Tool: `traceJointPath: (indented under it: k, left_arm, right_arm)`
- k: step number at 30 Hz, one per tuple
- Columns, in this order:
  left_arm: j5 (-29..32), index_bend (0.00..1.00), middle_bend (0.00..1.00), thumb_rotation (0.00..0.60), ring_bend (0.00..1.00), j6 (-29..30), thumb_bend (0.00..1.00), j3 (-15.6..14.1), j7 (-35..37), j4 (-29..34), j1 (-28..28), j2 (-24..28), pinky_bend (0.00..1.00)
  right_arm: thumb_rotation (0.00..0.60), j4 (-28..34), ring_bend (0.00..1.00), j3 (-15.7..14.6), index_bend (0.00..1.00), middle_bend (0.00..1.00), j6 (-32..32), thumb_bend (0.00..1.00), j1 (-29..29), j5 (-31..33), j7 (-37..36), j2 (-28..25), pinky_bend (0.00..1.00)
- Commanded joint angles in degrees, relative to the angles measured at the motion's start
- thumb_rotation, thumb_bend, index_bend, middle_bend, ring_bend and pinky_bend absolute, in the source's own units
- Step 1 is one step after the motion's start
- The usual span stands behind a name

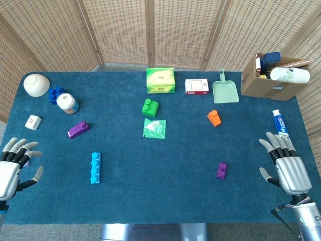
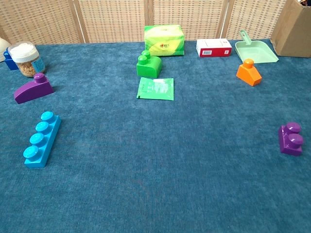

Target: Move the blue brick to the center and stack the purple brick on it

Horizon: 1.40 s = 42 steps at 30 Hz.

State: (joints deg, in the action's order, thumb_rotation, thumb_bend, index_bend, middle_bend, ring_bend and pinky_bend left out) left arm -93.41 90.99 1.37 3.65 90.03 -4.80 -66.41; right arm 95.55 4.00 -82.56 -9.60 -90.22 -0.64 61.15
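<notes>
My left hand [image 1: 14,168] and right hand [image 1: 287,168]: fingers apart, holding nothing, at the worktop [image 1: 165,196] edges. Light-blue four-stud brick [image 2: 41,140]: near left. Purple two-stud brick [image 2: 290,139]: near right

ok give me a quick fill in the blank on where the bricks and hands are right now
1. The long blue brick has ____ studs in a row.
2. The green brick sits just beyond the green ____.
3. Both hands hold ____.

Missing words: four; packet; nothing
</notes>
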Motion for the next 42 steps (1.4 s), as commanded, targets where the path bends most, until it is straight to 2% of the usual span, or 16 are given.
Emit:
traceJointPath:
  k: [1,6,12,18,22,30,34,38,42]
  left_arm:
    - [0.4,0.35,0.24,0.483,0.13,-0.4,0.48,-0.1,-0.4,0.2,0.0,0.0,0.02]
    - [1.1,0.33,0.23,0.486,0.12,-1.2,0.48,-0.6,-1.1,1.2,0.3,0.5,0.01]
    - [0.0,0.32,0.22,0.484,0.11,0.6,0.48,-0.9,-1.1,1.7,1.1,0.9,0.01]
    - [-1.0,0.32,0.23,0.488,0.13,0.6,0.48,-1.0,-0.4,1.2,0.6,1.3,0.06]
    - [-3.1,0.34,0.25,0.478,0.16,-0.6,0.48,-1.2,2.0,-0.7,-0.9,2.2,0.11]
    - [-9.7,0.34,0.26,0.459,0.16,-4.2,0.48,-2.7,8.2,-5.6,-6.2,5.8,0.12]
    - [-12.8,0.32,0.21,0.438,0.13,-7.8,0.48,-4.4,11.1,-9.3,-9.5,6.9,0.09]
    - [-15.2,0.27,0.16,0.418,0.08,-10.4,0.45,-5.5,9.8,-10.9,-12.0,7.7,0.04]
    - [-17.0,0.22,0.10,0.426,0.04,-13.7,0.40,-6.4,8.3,-12.0,-14.7,8.2,0.00]
  right_arm:
    - [0.600,0.1,0.02,0.1,0.10,0.05,0.4,0.28,-0.2,0.5,0.3,0.2,0.06]
    - [0.600,-0.8,0.02,-0.3,0.09,0.05,1.5,0.28,-0.5,0.9,-0.6,1.3,0.07]
    - [0.600,-1.6,0.02,-0.5,0.09,0.05,0.2,0.28,-0.1,-0.1,-2.0,1.2,0.07]
    - [0.600,-1.5,0.02,-0.4,0.09,0.05,-0.3,0.28,0.1,-0.2,-2.4,0.8,0.07]
    - [0.600,-1.4,0.02,-0.5,0.09,0.05,-0.1,0.28,-0.1,-0.2,-2.0,0.9,0.07]
    - [0.600,-0.4,0.02,0.0,0.09,0.05,-0.3,0.28,-0.2,0.1,-1.0,0.5,0.07]
    - [0.600,0.1,0.02,-0.1,0.09,0.05,0.0,0.28,-0.3,0.1,-0.3,0.3,0.07]
    - [0.600,0.7,0.02,0.0,0.09,0.05,-0.1,0.28,-0.4,0.2,0.4,0.4,0.07]
    - [0.600,1.2,0.02,0.1,0.09,0.05,0.0,0.28,-0.5,0.3,1.2,0.4,0.07]
